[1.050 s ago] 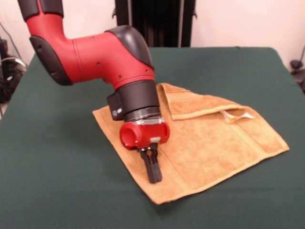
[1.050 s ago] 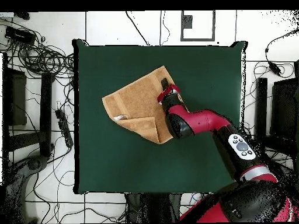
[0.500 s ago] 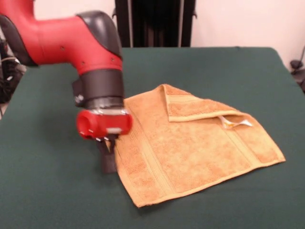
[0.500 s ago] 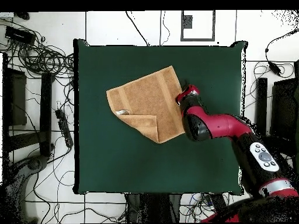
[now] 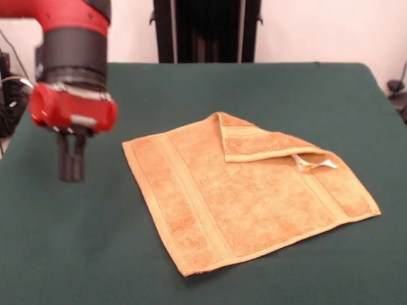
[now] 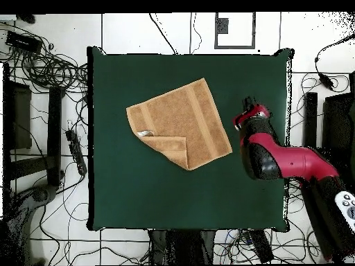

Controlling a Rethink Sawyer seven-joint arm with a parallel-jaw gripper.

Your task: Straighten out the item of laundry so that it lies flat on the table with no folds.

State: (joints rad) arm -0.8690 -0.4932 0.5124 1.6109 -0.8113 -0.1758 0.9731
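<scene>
Mostly flat now: orange towel (image 5: 248, 197) spread across the middle of the green surface (image 5: 305, 95). Still one corner flap (image 5: 261, 143) folded over, upper middle, white tag (image 5: 315, 163) showing. Left to do: unfold that. Pincer (image 5: 71, 171) at far left, empty, pressed together, well apart from the towel.

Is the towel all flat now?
Not quite: the towel is mostly spread, but one corner is folded over on top.

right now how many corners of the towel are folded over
1. The far corner of the towel is folded back onto it, beside the white tag. The other three corners lie flat on the table.
</scene>
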